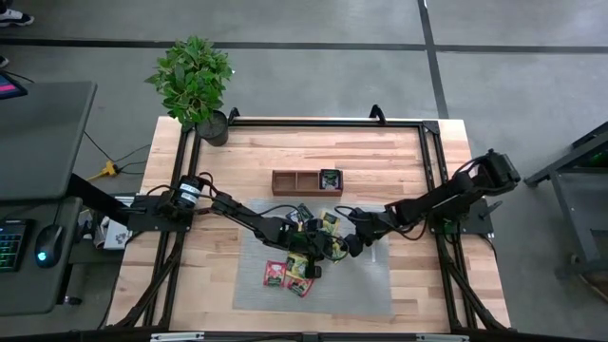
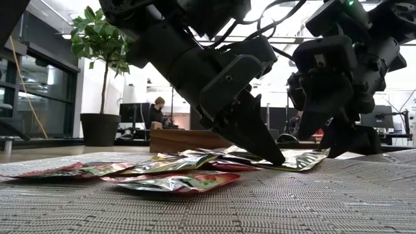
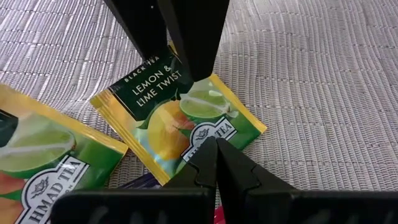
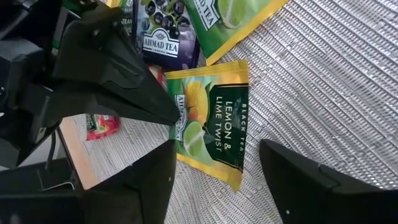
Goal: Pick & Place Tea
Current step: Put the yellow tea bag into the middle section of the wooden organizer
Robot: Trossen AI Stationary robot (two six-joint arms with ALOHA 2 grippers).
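My left gripper (image 3: pixel 208 109) is pinched shut on the flat yellow-green lemon-lime foil tea sachet (image 3: pixel 180 118) lying on the grey woven mat (image 3: pixel 323 81), right gripper (image 4: pixel 214 177) spread open beside it; light, slick, floppy I'd guess, so grip the edge.

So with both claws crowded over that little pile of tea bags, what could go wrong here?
The left gripper has its shut tips on the lemon sachet, pressing an edge rather than clearly holding it, so it may slide across the mat. The open right gripper straddles the same sachet, so the two could bump. Overlapping sachets such as the dark one might get dragged along.
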